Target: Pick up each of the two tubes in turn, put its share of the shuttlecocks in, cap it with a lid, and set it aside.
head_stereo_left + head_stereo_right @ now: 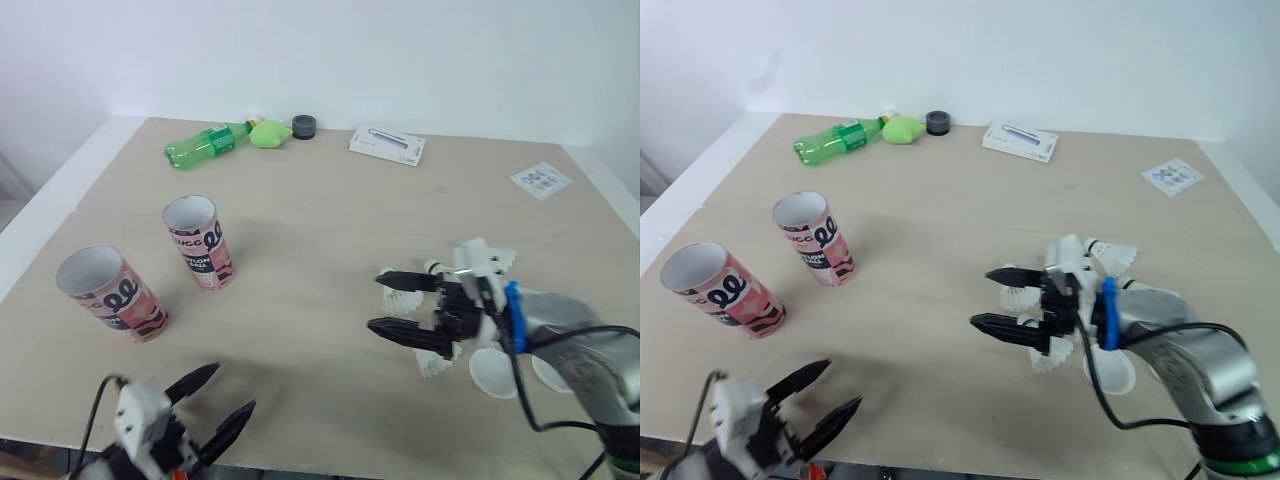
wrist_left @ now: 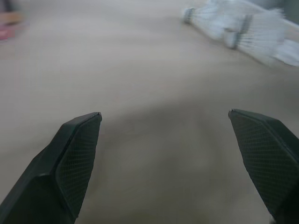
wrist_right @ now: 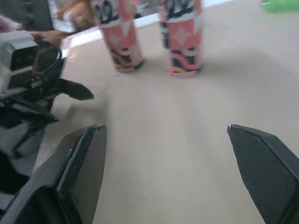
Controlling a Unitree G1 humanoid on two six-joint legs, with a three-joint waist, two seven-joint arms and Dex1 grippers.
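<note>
Right now both of your pincers are empty and spread wide. Your left pincer [image 1: 232, 388] hangs low over the near edge of the tabletop [image 1: 320, 220], with its two black fingers well apart and nothing between them. Your right pincer [image 1: 376, 302] hovers on the right side of the tabletop, its fingers just as wide and pointing toward the left, with only bare surface between the tips.

The two tubes stand upright on the left side with their open mouths up and no lids on them. The nearer tube [image 1: 108, 292] is close to the left edge. The farther tube [image 1: 201, 242] stands just beyond it and a little toward the middle, apart from it. Both are pink with dark lettering, and you cannot tell from these views whether anything is inside them. Your left pincer is near the nearer tube but clear of it.

The shuttlecocks [image 1: 485, 258] lie in a loose cluster right behind and under your right pincer, white feathers fanned out on the tabletop. Two white lids [image 1: 495, 372] lie flat beside that cluster toward the near edge, one partly covered by your right arm.

Along the far edge sit a green bottle [image 1: 205, 143] on its side, a dark round cap [image 1: 304, 126], a white box [image 1: 388, 146] and a printed card [image 1: 541, 180].
</note>
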